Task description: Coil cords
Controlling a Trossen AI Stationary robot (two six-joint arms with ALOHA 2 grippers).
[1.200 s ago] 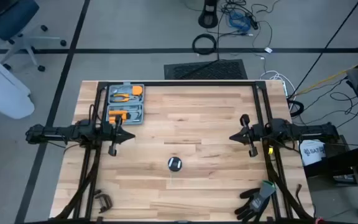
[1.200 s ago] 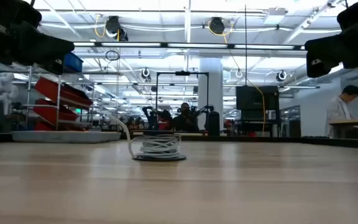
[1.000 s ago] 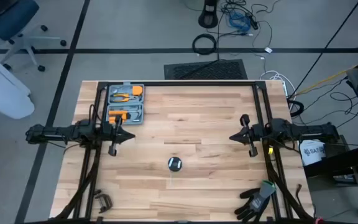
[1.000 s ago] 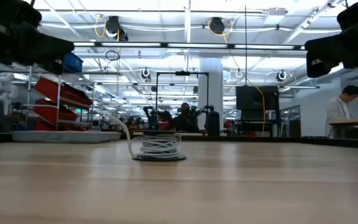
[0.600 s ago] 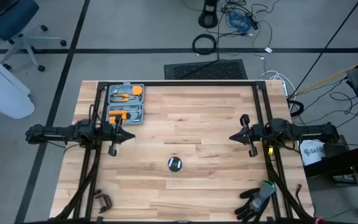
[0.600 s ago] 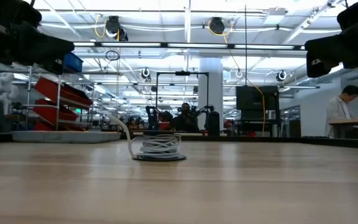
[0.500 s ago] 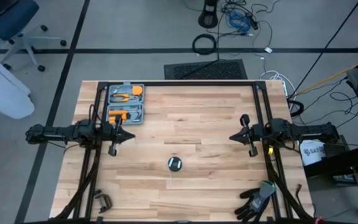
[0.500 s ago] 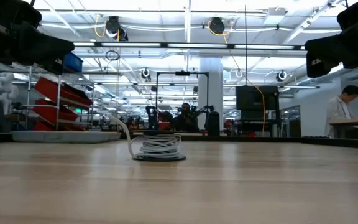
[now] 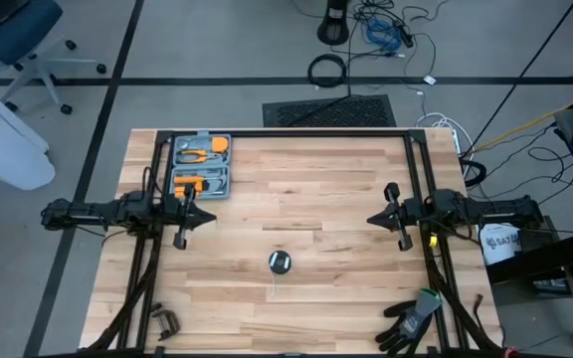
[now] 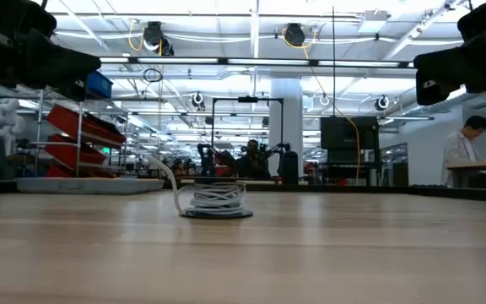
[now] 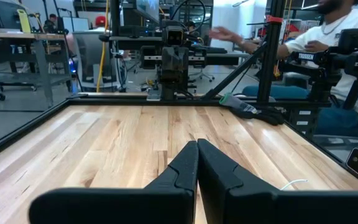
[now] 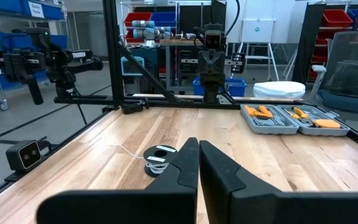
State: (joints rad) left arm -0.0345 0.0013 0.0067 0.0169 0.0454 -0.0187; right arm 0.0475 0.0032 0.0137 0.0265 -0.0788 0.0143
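The white cord is wound on its small round black-and-silver reel (image 9: 280, 262), which lies flat on the wooden table (image 9: 296, 189) a little nearer than the middle; it also shows in the low view as a reel (image 10: 214, 201) and in the right wrist view as a reel (image 12: 159, 157). A short loose end of cord (image 12: 128, 151) trails from it on the table. My left gripper (image 9: 211, 218) is shut and hovers level over the table's left side. My right gripper (image 9: 370, 220) is shut and hovers level over the right side. Both are well clear of the reel.
An open grey tool case (image 9: 201, 165) with orange tools lies at the far left. A small metal clamp (image 9: 166, 322) sits near the front left corner, black gloves (image 9: 410, 318) near the front right. People work beyond the table's edges.
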